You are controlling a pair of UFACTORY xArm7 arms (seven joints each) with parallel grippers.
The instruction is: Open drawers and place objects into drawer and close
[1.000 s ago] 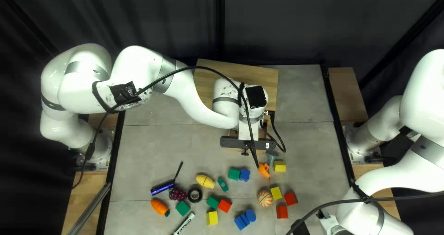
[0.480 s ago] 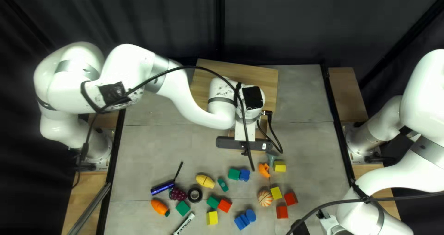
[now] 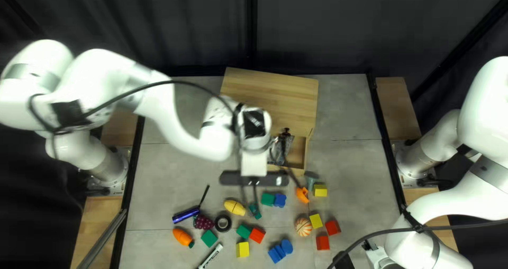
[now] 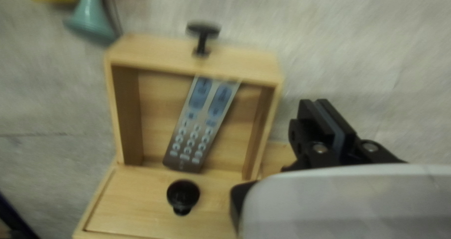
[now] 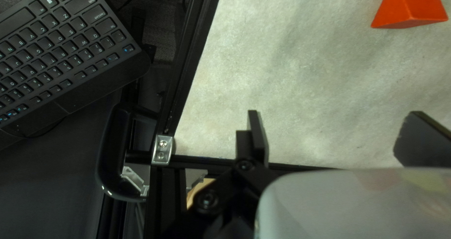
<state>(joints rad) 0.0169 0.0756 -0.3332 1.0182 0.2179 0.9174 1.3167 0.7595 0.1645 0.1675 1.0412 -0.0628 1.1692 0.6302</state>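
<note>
At the upper centre of the top left view, a wooden cabinet (image 3: 275, 97) is standing on the table (image 3: 349, 158) with its lower drawer (image 3: 299, 155) pulled open toward the lower edge of the frame. Inside that drawer a remote control (image 4: 197, 126) is lying aslant, its upper end close to the front wall bearing a black knob (image 4: 203, 30). A second knob (image 4: 183, 194) is projecting from what appears to be a closed upper drawer. The left gripper (image 4: 315, 102) is hovering to one side of the open drawer, its fingers drawn together and gripping nothing. The right gripper (image 5: 334, 114) is sitting low at the right of the top left view, its fingers spread wide, nothing between them, with a red block (image 5: 408, 6) lying ahead, well apart. Across the lower centre of the top left view, loose objects are lying on the table, among them a toy carrot (image 3: 183, 238), a striped ball (image 3: 303, 227) and a black ring (image 3: 223, 224). Judged from this layout, one drawer is standing open and one object is occupying it; closing it is still awaiting completion, and the second drawer, if intended, is needing opening, filling and closing.
</note>
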